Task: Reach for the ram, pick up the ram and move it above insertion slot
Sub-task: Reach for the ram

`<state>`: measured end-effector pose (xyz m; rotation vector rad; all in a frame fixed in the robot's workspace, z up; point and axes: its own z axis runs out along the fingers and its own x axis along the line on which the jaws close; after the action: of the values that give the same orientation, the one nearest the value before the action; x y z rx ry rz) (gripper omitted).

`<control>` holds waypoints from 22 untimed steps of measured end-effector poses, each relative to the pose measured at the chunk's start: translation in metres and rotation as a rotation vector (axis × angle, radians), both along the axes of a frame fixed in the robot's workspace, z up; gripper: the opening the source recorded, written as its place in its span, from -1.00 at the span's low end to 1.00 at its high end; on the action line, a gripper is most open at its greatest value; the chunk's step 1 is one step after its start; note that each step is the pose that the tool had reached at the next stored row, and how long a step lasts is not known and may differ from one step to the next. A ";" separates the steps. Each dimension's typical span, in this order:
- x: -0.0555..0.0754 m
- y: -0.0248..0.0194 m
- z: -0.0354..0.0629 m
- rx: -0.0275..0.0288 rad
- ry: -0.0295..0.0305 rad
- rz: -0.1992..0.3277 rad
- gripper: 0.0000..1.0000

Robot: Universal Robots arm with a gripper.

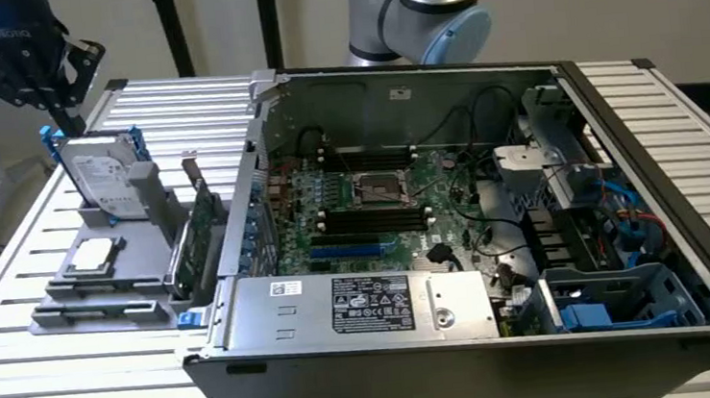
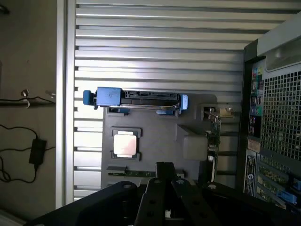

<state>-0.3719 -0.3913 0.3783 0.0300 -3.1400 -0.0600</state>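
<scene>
Reaching well means, I judge, spreading the fingers early, squaring them across the ram's (image 2: 132, 173) thin faces and coming down plumb. The ram sits on edge in the tray (image 1: 50, 320), just at 6 o'clock of the CPU (image 1: 90, 256) in the exterior view. The gripper (image 1: 66, 120), its fingers pressed together, hangs at the tray's 11 o'clock, over the drive (image 1: 102, 168). Print on the drive and the supply label (image 1: 371, 306) is too small to read.
</scene>
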 end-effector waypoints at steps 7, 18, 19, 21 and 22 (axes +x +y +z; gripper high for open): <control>-0.001 -0.0046 0.0001 -0.0001 0.0001 0.000 -0.79; -0.013 -0.0525 -0.0004 0.0000 0.0000 0.000 -0.79; -0.013 -0.0570 -0.0005 0.0000 0.0000 0.000 -0.79; -0.013 -0.0661 -0.0006 0.0000 0.0001 0.000 -0.79; -0.013 -0.0706 -0.0005 0.0000 0.0002 0.000 -0.79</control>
<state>-0.3849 -0.4619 0.3778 0.0299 -3.1398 -0.0600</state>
